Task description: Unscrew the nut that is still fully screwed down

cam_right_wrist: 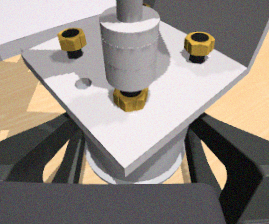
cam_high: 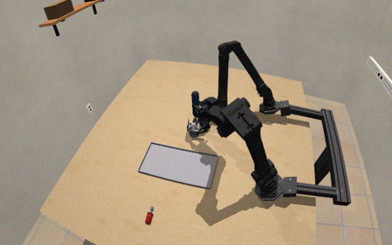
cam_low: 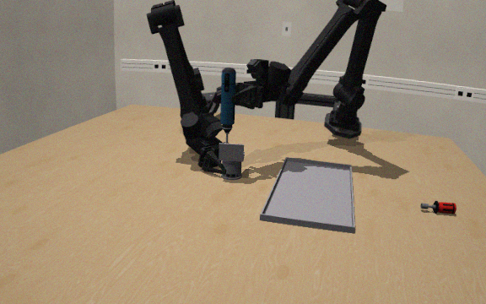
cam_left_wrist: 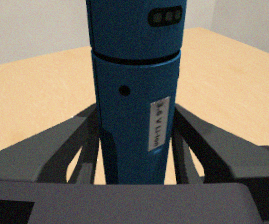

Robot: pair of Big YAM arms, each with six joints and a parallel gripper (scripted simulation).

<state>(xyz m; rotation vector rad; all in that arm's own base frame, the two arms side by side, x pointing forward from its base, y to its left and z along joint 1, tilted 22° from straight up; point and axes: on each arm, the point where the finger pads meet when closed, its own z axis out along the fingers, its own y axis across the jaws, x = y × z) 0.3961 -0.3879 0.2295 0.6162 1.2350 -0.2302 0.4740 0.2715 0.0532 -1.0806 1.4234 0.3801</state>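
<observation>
The joint module (cam_high: 193,133) (cam_low: 232,169) stands upright on the table, with its grey bracket (cam_low: 231,152) (cam_right_wrist: 170,115) on top. The right wrist view shows three yellow nuts: a far left one (cam_right_wrist: 74,41), a far right one (cam_right_wrist: 200,44) and a near one (cam_right_wrist: 130,99), plus one empty hole (cam_right_wrist: 85,82). My left gripper (cam_left_wrist: 135,112) (cam_low: 229,96) is shut on the dark blue nut driver (cam_high: 194,100) (cam_low: 228,97) (cam_left_wrist: 135,75), held upright. Its grey socket (cam_right_wrist: 130,50) sits directly over the near nut, at its top. My right gripper (cam_right_wrist: 134,113) (cam_low: 225,168) is shut on the module's round base.
A flat grey tray (cam_high: 182,149) (cam_low: 306,222) lies beside the module. A small red-handled screwdriver (cam_high: 148,218) (cam_low: 445,207) lies far off near the table's edge. The arms' black mounting frame (cam_high: 333,153) stands at one side of the table.
</observation>
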